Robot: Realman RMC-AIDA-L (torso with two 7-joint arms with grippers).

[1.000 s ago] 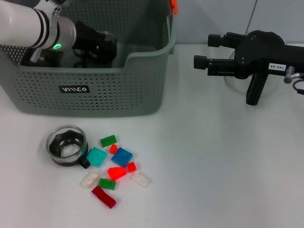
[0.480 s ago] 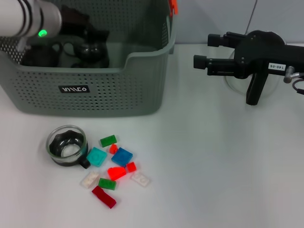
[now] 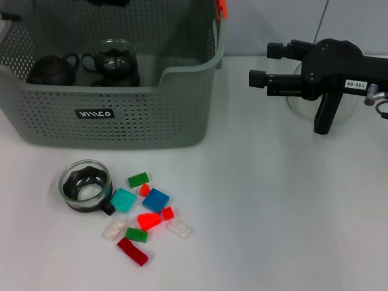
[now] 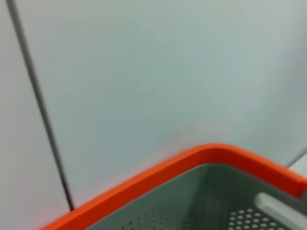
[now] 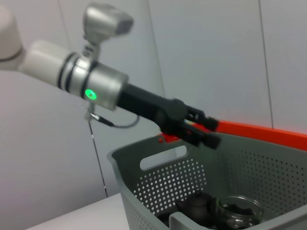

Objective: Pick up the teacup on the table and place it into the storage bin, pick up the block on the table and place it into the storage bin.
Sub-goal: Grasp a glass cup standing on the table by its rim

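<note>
Storage bin (image 3: 151,124) was grey-green, perforated w/ small holes, black label (image 3: 94,113) w/ white letters, orange clip (image 3: 221,8) at the back corner; rim read orange in both wrist views. One black teapot and one clear glass vessel inside. Teacup (image 3: 86,185) on white table (image 3: 273,206): clear glass, black inner. Blocks (image 3: 148,215): 2 green, teal, blue, 3 bright red, dark red, 2 whitish. Right gripper (image 3: 267,66) black, white tag. Left gripper (image 5: 204,132) black, arm white/silver w/ green LED.
</note>
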